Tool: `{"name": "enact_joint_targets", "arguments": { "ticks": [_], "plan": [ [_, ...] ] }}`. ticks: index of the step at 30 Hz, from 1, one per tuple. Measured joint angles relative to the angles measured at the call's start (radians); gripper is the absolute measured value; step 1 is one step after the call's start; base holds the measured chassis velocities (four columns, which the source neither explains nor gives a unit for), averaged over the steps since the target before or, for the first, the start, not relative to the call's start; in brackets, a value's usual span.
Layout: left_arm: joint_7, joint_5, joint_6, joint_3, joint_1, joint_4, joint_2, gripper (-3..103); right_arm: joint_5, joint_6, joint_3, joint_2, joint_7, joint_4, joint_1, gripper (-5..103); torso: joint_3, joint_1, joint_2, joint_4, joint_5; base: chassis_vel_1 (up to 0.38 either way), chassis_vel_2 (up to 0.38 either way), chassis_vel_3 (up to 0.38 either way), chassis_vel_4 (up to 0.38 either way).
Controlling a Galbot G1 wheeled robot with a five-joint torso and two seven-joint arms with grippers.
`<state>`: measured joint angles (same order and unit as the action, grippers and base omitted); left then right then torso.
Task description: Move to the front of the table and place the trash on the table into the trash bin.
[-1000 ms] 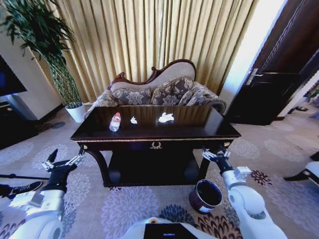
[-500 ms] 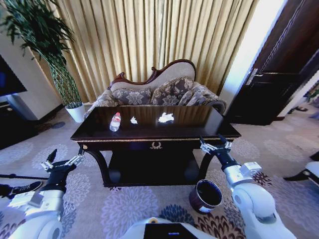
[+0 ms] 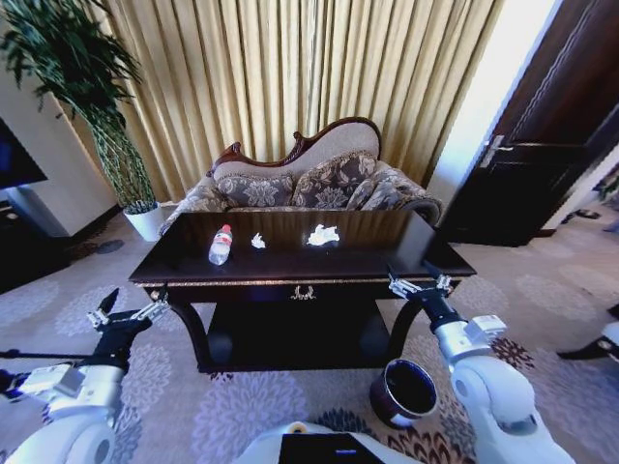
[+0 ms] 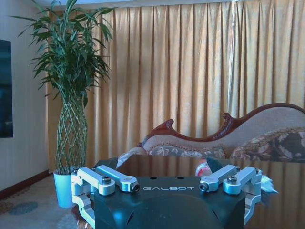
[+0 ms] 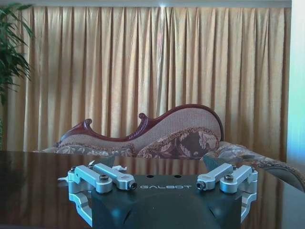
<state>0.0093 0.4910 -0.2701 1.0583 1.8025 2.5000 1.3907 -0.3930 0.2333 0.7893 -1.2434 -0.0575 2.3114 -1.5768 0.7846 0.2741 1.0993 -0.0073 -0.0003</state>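
Facing the worktop (image 3: 290, 266) head-on, I have its glossy dark top and the gold ornament on its front just about centred in the head view. On it lies the trash: the clear bottle (image 3: 221, 245) with red cap and label on its side toward my left, a small crumpled paper scrap (image 3: 258, 241) just beside it, and a larger white scrap (image 3: 323, 235) near the middle, all apart from one another. The trash bin (image 3: 404, 391) stands upright on the patterned carpet (image 3: 242, 406) by the worktop's front right leg, below my right arm.

My left claw (image 3: 128, 310) is held above tabletop height by the worktop's left front corner with its fingers spread and nothing between them. My right claw (image 3: 418, 283) is level with the worktop's front edge near the right corner, fingers likewise parted and holding nothing; its wrist camera looks across the dark top toward the sofa (image 5: 157, 136).

Behind the worktop sit that sofa and the gold curtains (image 3: 290, 87), with a potted plant (image 3: 106, 126) at the far left.
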Motion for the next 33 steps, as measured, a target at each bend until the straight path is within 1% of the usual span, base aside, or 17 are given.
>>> {"name": "enact_joint_targets", "arguments": {
  "ticks": [5,8,10,15,18,20,25,30,32,33],
  "plan": [
    [-0.007,0.005,-0.002,0.004,0.000,0.000,-0.001,100,0.015,-0.012,-0.005,-0.001,-0.008,-0.011,-0.003,100,0.000,0.001,0.000,0.0000,0.0001,-0.222,0.226,0.198,-0.219],
    [-0.009,-0.004,0.010,-0.007,0.002,0.000,0.004,100,0.021,-0.023,-0.007,0.000,-0.017,-0.016,-0.005,100,0.000,0.001,0.000,0.0001,-0.0002,-0.143,0.158,0.100,-0.141],
    [-0.011,-0.009,0.027,-0.014,0.002,0.000,0.007,100,0.022,-0.026,-0.007,0.003,-0.020,-0.016,-0.005,100,0.000,0.001,0.000,0.0000,-0.0001,-0.048,0.022,0.017,-0.030],
    [-0.026,-0.002,0.033,-0.009,-0.006,0.000,-0.002,100,0.022,-0.026,-0.008,0.008,-0.020,-0.015,-0.006,100,-0.001,-0.001,0.000,-0.0002,0.0001,0.000,0.000,0.000,0.000],
    [-0.035,0.014,0.017,-0.002,-0.009,0.000,-0.013,100,0.024,-0.026,-0.014,0.009,-0.020,-0.012,-0.006,100,-0.001,-0.001,0.000,-0.0001,0.0002,0.042,-0.051,-0.030,0.052],
    [-0.045,0.041,-0.010,0.003,-0.009,0.000,-0.017,100,0.029,-0.025,-0.021,0.009,-0.020,-0.011,-0.003,100,0.000,-0.001,0.000,-0.0001,0.0001,0.000,0.000,0.000,0.000],
    [-0.056,0.067,-0.030,0.008,-0.013,0.000,-0.025,100,0.037,-0.014,-0.028,0.013,-0.020,-0.009,0.000,100,0.000,0.000,0.000,0.0000,-0.0001,0.000,0.000,0.000,0.000],
    [-0.063,0.091,-0.037,0.035,-0.019,0.000,-0.056,100,0.035,-0.008,-0.027,0.019,-0.020,-0.008,0.001,100,0.000,0.000,0.000,0.0000,-0.0001,0.000,0.000,0.000,0.000],
    [-0.052,0.100,-0.014,0.066,-0.032,-0.006,-0.097,100,0.034,-0.007,-0.027,0.023,-0.020,-0.011,0.004,100,0.000,0.000,0.000,-0.0001,0.0003,0.000,0.000,0.000,0.000],
    [-0.052,0.100,-0.014,0.066,-0.032,-0.006,-0.097,100,0.034,-0.007,-0.027,0.023,-0.020,-0.011,0.004,100,0.000,0.000,0.000,-0.0001,0.0003,0.000,0.000,0.000,0.000]
  ]
}}
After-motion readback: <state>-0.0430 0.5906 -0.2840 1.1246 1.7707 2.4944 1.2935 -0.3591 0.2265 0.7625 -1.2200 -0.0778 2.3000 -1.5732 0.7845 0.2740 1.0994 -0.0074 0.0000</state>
